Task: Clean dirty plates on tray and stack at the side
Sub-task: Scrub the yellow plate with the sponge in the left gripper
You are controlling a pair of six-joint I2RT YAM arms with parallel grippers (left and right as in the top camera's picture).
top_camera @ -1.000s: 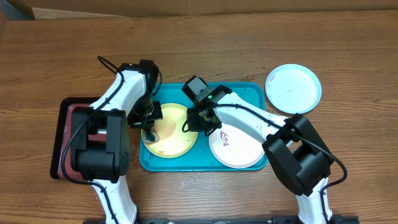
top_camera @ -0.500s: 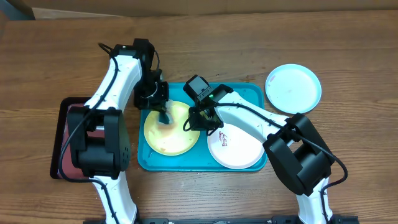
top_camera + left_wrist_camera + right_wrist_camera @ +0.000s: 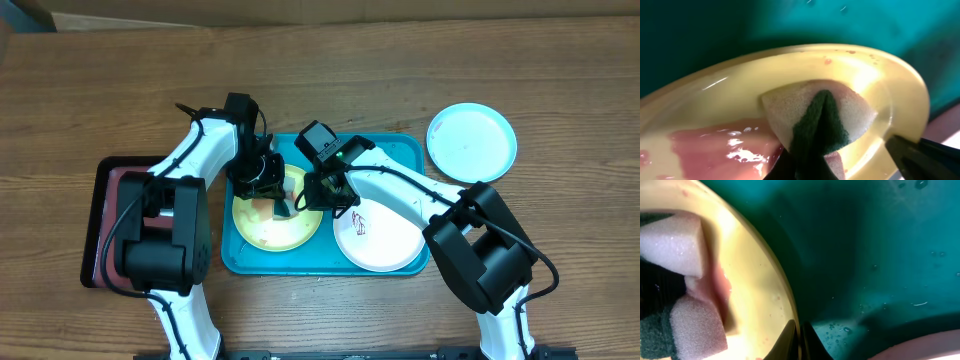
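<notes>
The yellow-green plate (image 3: pixel 262 222) lies in the left half of the turquoise tray (image 3: pixel 390 150). My left gripper (image 3: pixel 277 203) is shut on a folded sponge with a green scouring side (image 3: pixel 817 117) and presses it on the plate (image 3: pixel 715 100), where a reddish wet smear (image 3: pixel 715 145) spreads. My right gripper (image 3: pixel 312 194) is shut on the plate's right rim (image 3: pixel 785 305); the sponge shows in the right wrist view (image 3: pixel 675 245). The white plate (image 3: pixel 385 240) with a reddish smudge lies in the tray's right half. The light blue plate (image 3: pixel 472 141) sits on the table right of the tray.
A dark red tray with a black rim (image 3: pixel 105 225) stands left of the turquoise tray. Wooden table (image 3: pixel 400 60) extends behind and around. Water droplets dot the tray floor (image 3: pixel 880 240).
My left gripper has carried the sponge across the yellow-green plate, from its lower left to its top and now to its right side near my right gripper. The right arm has not moved.
</notes>
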